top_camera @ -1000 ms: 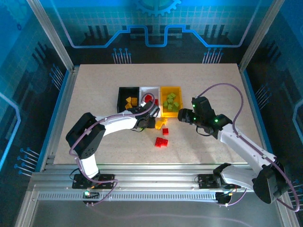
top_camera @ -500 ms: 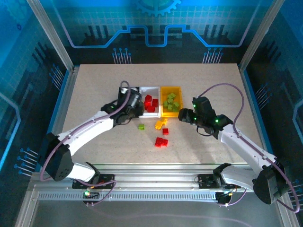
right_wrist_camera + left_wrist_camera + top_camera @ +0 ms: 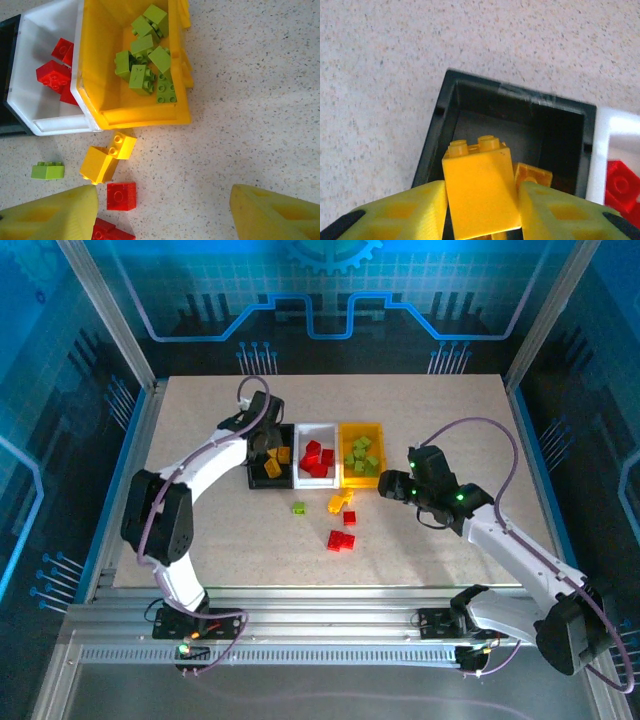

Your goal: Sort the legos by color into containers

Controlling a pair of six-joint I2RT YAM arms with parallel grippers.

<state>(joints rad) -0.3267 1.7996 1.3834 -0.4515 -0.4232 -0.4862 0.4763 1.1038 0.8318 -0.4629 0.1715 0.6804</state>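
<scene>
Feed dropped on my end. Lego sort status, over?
Left end effector over black bin, yellow brick between its fingers. Right end effector open, empty. Loose on table: green brick, yellow pair, red bricks. Nothing blocking the bin.

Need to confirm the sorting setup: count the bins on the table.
3, side by side in one row. Seen from above: black bin at left, white bin in the middle, yellow bin at right. None seems hidden.

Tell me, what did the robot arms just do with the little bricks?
The left claw swung away from the loose bricks, back and to the left, and is now over the black bin, holding a yellow brick. The right claw and the loose bricks stayed put.
</scene>
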